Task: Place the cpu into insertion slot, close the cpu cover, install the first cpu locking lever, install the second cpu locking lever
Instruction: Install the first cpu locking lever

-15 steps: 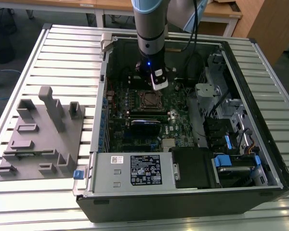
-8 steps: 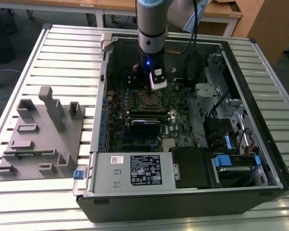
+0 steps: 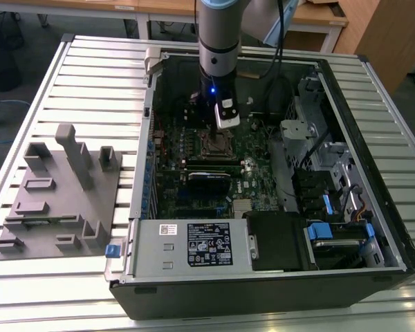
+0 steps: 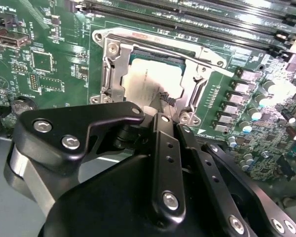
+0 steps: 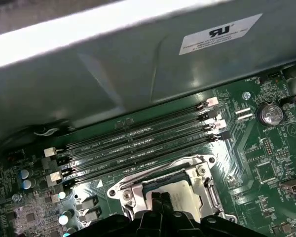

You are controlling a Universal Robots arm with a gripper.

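1. Exterior view: the arm reaches down into the open computer case (image 3: 373, 242), which lies on its side on a slatted metal table (image 3: 90, 69). The gripper (image 3: 216, 130) hangs directly over the cpu socket (image 3: 215, 145) on the green motherboard (image 3: 256, 187). A grey fixture block (image 3: 59, 194) sits on the table at the exterior view's left, close beside the case. A silver power-supply box (image 3: 194, 242) fills the near edge of the case.
2. Second wrist view: the cpu (image 4: 148, 81) lies flat inside the socket, dull silver top up. The cpu cover (image 4: 113, 54) frames it, square window around the chip; whether it is fully down, I cannot tell. The gripper (image 4: 164, 98) has its fingertips drawn together, tip at or just above the near edge of the cpu; contact cannot be confirmed. Nothing is seen between the fingers.
3. First wrist view: the gripper (image 5: 160, 197) is over the cpu (image 5: 185, 195), fingers together. Memory slots (image 5: 138, 143) run just beside the socket.
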